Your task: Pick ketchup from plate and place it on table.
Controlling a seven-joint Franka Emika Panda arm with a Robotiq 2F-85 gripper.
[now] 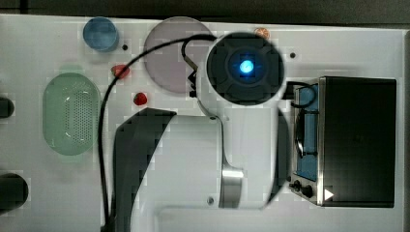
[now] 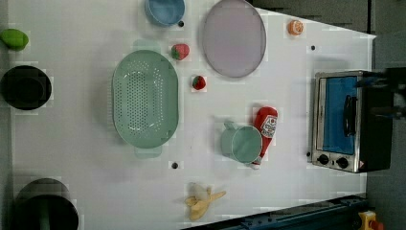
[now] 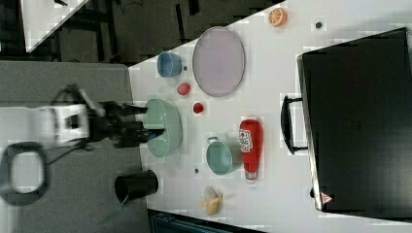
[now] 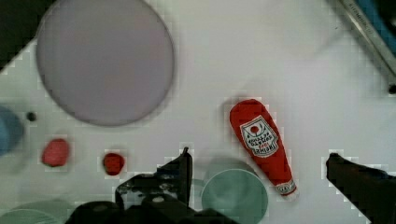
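The ketchup (image 4: 262, 145) lies flat on the white surface (image 4: 289, 56), not on the plate (image 4: 105, 60), which is bare. It lies between the fingers of the hand (image 4: 259, 172), nearer the far one, its long axis slanted, cap toward the hand. A green cup (image 4: 234, 196) touches it. The fingers are wide apart, holding nothing.

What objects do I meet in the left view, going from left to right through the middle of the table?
Green perforated basket → small red strawberry piece → green cup → ketchup → toaster oven.
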